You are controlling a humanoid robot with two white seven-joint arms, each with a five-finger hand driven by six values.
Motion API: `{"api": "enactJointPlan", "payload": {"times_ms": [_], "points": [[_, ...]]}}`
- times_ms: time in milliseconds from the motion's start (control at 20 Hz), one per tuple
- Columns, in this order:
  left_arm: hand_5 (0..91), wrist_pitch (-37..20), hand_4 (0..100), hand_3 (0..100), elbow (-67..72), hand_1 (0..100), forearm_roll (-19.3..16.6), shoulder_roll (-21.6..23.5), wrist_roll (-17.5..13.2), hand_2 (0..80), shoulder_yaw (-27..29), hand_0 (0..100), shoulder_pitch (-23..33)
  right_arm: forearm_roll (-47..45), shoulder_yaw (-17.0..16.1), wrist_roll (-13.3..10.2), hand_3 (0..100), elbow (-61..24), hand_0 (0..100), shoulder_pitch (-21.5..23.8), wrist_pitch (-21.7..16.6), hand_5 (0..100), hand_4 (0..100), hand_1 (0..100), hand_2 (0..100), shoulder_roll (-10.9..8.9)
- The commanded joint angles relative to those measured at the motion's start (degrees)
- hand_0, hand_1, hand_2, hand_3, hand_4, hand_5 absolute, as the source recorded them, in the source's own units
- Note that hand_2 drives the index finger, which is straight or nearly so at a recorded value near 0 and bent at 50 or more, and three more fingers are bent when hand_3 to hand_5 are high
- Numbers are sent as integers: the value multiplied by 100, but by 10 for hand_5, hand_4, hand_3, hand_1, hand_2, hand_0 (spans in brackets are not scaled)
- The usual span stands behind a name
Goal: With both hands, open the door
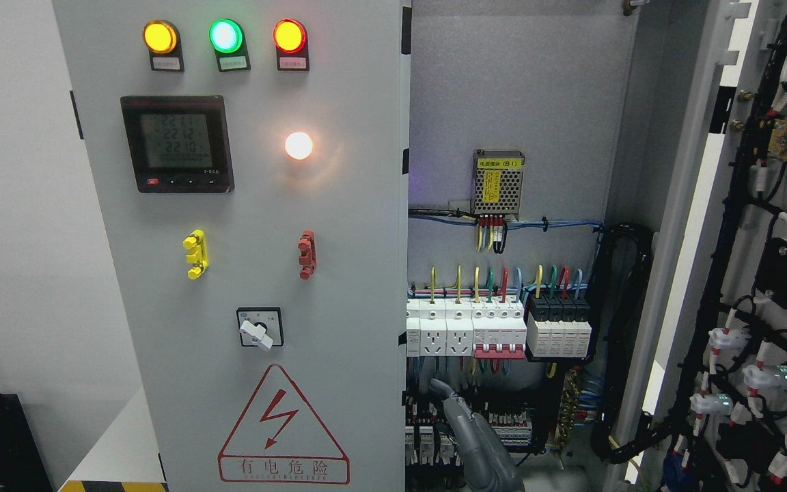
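Cabinet (516, 102) rt door (762, 273) open; breakers (499, 335) inside; a hand (479, 441), grip can't tell.

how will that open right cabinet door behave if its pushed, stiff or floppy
The open grey metal cabinet door would probably stay stiff, being flat sheet metal. It likely swings on hinges rather than sliding. The black wiring bundles and components on its inner face probably make it heavy. A grey robot hand shows below.

- Bright, even lighting; the picture is mostly sharp.
- The white indicator lamp (298, 145) blooms with glare onto the grey left door (339, 273).
- The cabinet interior (503, 102) is slightly dimmer, darkest among the lower wiring (622, 342).
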Motion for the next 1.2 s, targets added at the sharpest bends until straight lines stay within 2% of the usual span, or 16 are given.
{"api": "enactJointPlan", "payload": {"times_ms": [0, 401, 551, 1152], "points": [[0, 8, 0, 0, 8, 0, 1, 0, 0, 0, 0, 0, -2, -140, 20, 5, 0, 276, 386, -145, 5, 0, 0, 0, 0, 10], [0, 8, 0, 0, -1, 0, -8, 0, 0, 0, 0, 0, -2, -140, 143, 5, 0, 268, 386, -251, -4, 0, 0, 0, 0, 10], [0, 0, 0, 0, -1, 0, 1, 0, 0, 0, 0, 0, -2, -140, 152, 346, 0, 268, 386, -304, -4, 0, 0, 0, 0, 10], [0, 0, 0, 0, -1, 0, 1, 0, 0, 0, 0, 0, 6, -148, 143, 462, 0, 443, 386, -550, -4, 0, 0, 0, 0, 1]]}}
